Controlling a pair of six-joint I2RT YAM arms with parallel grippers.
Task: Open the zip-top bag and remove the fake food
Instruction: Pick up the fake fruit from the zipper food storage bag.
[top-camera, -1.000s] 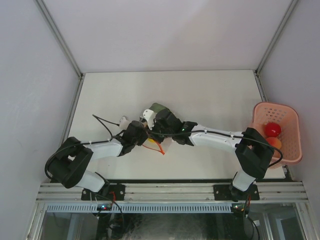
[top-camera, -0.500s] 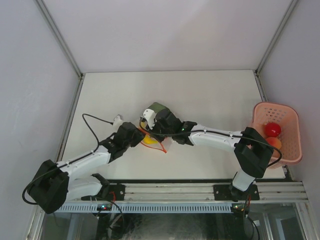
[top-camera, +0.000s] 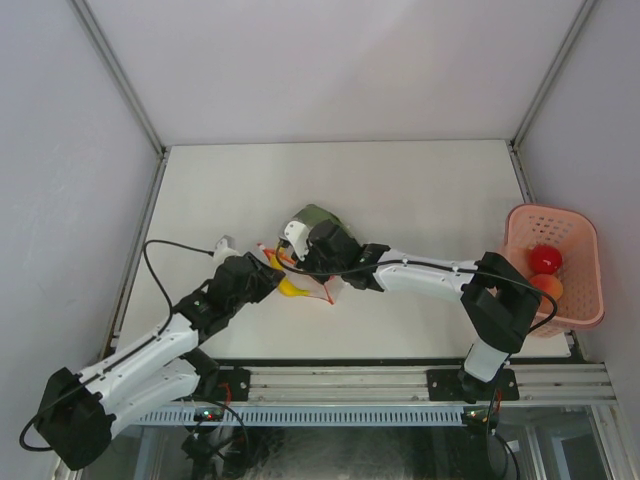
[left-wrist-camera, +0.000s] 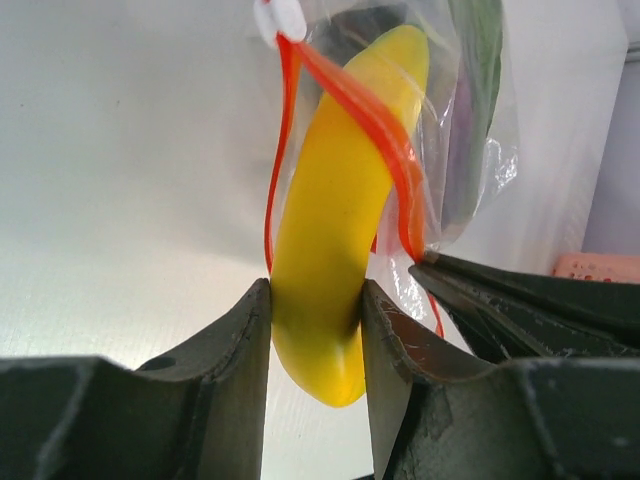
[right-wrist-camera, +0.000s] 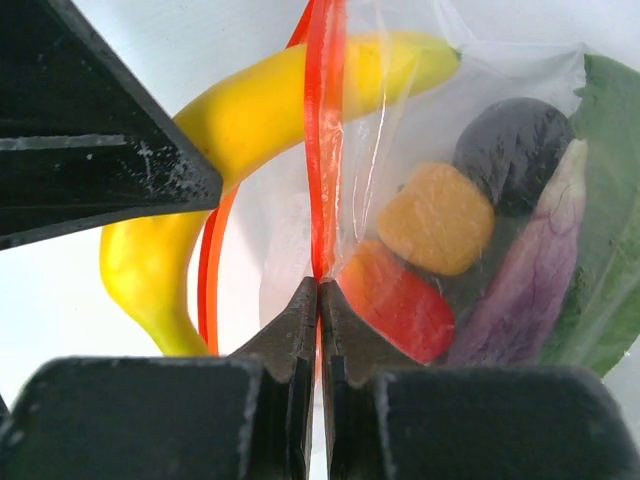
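Note:
The clear zip-top bag (top-camera: 312, 222) lies mid-table, its red zip strip (right-wrist-camera: 323, 130) parted into two lines. My right gripper (right-wrist-camera: 319, 290) is shut on one side of that strip, holding the bag's mouth apart. My left gripper (left-wrist-camera: 315, 330) is shut on a yellow banana (left-wrist-camera: 335, 230), whose lower half sticks out of the mouth between the two strip lines. Inside the bag are more fake food pieces: an orange piece (right-wrist-camera: 435, 220), a red piece (right-wrist-camera: 400, 300), a dark purple one (right-wrist-camera: 515, 150), a pale purple one (right-wrist-camera: 530, 280) and a green leaf shape (right-wrist-camera: 610, 250).
A pink perforated basket (top-camera: 590, 280) stands at the table's right edge with a red ball (top-camera: 544, 259) and an orange fruit (top-camera: 548, 285) in it. The two grippers sit close together at the bag (top-camera: 305, 265). Grey walls enclose the table.
My left gripper has risen and drawn back to the left, and more of the banana shows outside the bag's mouth. The right gripper has held its place on the zip strip.

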